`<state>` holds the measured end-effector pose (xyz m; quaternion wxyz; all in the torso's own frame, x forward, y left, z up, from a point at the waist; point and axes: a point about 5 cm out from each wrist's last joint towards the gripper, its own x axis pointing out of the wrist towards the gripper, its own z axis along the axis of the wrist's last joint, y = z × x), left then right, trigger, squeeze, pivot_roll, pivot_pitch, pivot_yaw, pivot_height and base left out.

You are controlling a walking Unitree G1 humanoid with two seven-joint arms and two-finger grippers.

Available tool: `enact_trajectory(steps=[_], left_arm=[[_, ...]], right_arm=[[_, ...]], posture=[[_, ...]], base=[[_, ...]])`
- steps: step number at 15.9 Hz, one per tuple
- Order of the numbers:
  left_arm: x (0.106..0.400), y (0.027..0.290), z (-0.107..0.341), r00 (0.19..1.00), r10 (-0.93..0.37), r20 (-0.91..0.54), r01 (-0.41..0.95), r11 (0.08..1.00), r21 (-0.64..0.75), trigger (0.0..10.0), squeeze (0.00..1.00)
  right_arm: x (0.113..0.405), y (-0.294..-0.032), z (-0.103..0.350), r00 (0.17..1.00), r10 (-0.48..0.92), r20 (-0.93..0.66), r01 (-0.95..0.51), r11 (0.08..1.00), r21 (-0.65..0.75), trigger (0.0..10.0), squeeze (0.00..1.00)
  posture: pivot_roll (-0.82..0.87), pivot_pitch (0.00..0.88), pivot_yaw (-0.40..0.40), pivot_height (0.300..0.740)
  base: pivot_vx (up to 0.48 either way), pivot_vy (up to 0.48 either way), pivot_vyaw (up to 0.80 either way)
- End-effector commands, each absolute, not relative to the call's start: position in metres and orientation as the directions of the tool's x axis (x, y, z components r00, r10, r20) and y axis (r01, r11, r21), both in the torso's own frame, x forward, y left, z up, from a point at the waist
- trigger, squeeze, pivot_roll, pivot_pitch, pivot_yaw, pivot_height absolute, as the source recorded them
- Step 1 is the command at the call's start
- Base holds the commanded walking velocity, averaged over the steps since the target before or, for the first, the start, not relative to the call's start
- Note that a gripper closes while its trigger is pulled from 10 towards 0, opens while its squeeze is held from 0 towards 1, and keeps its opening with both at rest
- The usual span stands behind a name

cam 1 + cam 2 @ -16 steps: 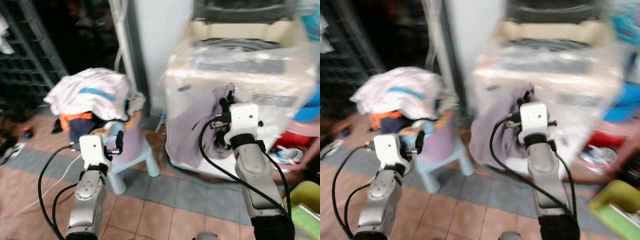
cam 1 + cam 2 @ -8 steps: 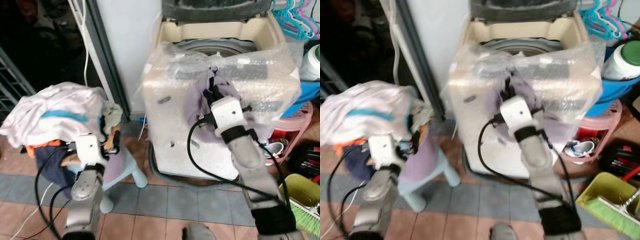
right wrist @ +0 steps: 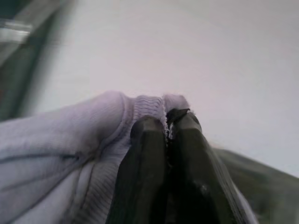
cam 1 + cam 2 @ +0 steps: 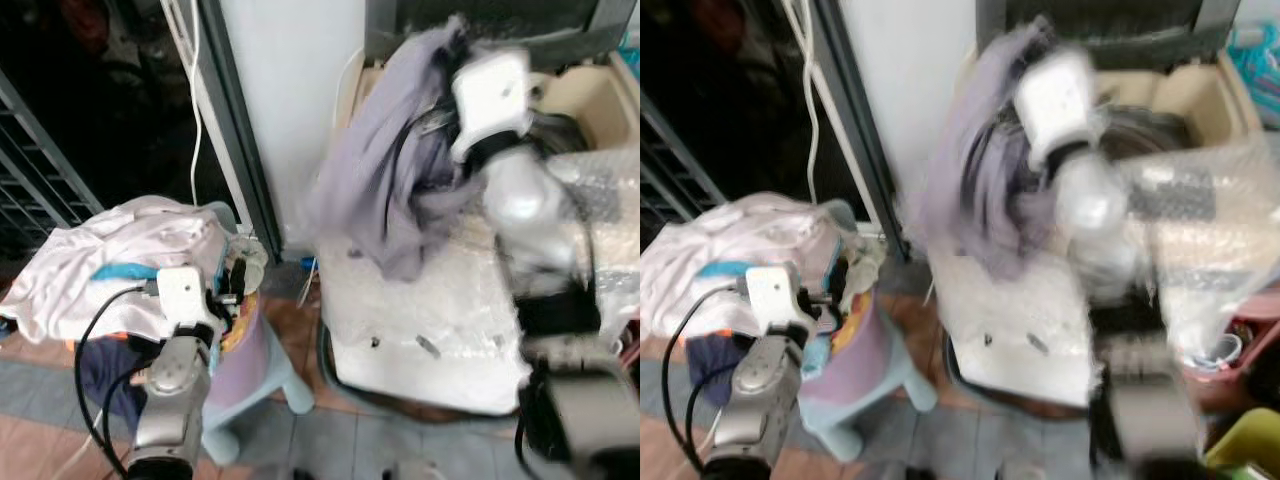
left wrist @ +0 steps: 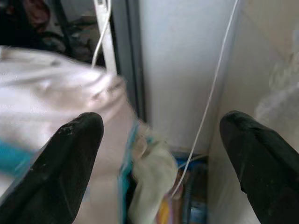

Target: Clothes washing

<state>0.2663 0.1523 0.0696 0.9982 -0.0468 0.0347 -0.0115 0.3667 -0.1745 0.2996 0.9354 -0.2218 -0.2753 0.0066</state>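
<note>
A lilac-grey garment (image 4: pixel 400 190) hangs from my raised right gripper (image 4: pixel 455 45), which is shut on its ribbed edge (image 3: pixel 149 109). It dangles over the front left corner of the top-loading washing machine (image 4: pixel 440 310), which is wrapped in bubble plastic. The machine's open tub (image 4: pixel 560 100) lies behind my right arm. My left gripper (image 5: pixel 159 135) is open, held low beside a heap of clothes (image 4: pixel 120 250) topped by a white shirt with a blue stripe, piled in a purple tub on a pale blue plastic stool (image 4: pixel 255 370).
A white wall panel (image 4: pixel 290 100) with a dark door frame and a white cable stands between the heap and the machine. A dark room with a metal rack (image 4: pixel 40 170) opens on the left. The floor is tiled (image 4: pixel 40 440). A pink basin (image 4: pixel 1240 330) sits at right.
My right gripper has lifted the lilac garment from the machine's front up above its top rim. The camera has shifted, so the machine looks nearer. The left arm stays by the heap.
</note>
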Motion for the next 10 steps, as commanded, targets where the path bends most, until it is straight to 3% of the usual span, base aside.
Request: enact_trajectory(steps=[1, 3, 6, 7, 10], left_arm=[[0.266, 0.15, 0.068, 0.997, -0.017, -0.08, 0.01, 0.996, -0.087, 10.0, 0.0], [0.264, 0.152, 0.066, 0.996, -0.004, -0.085, -0.004, 0.996, -0.09, 10.0, 0.0], [0.262, 0.153, 0.065, 0.995, 0.014, -0.099, -0.022, 0.996, -0.086, 10.0, 0.0], [0.263, 0.153, 0.064, 0.994, 0.019, -0.104, -0.028, 0.996, -0.083, 10.0, 0.0], [0.263, 0.155, 0.063, 0.992, 0.039, -0.122, -0.049, 0.996, -0.079, 10.0, 0.0]], right_arm=[[0.364, -0.213, 0.344, 0.765, -0.08, 0.639, 0.323, 0.906, -0.273, 10.0, 0.0], [0.359, -0.229, 0.353, 0.715, -0.145, 0.684, 0.444, 0.85, -0.283, 10.0, 0.0], [0.365, -0.214, 0.297, 0.842, -0.084, 0.534, 0.3, 0.894, -0.332, 10.0, 0.0], [0.365, -0.203, 0.273, 0.882, -0.043, 0.47, 0.225, 0.914, -0.337, 10.0, 1.0], [0.345, -0.176, 0.22, 0.941, 0.063, 0.332, 0.051, 0.944, -0.326, 10.0, 1.0]], posture=[[-0.1, 0.0, 0.104, 0.74], [-0.09, 0.0, 0.096, 0.74], [-0.09, 0.0, 0.099, 0.74], [-0.09, 0.0, 0.103, 0.74], [-0.1, 0.0, 0.111, 0.74]], base=[[0.0, 0.0, 0.0], [0.0, 0.0, 0.0], [0.0, 0.0, 0.0], [0.0, 0.0, 0.0], [0.0, 0.0, 0.0]])
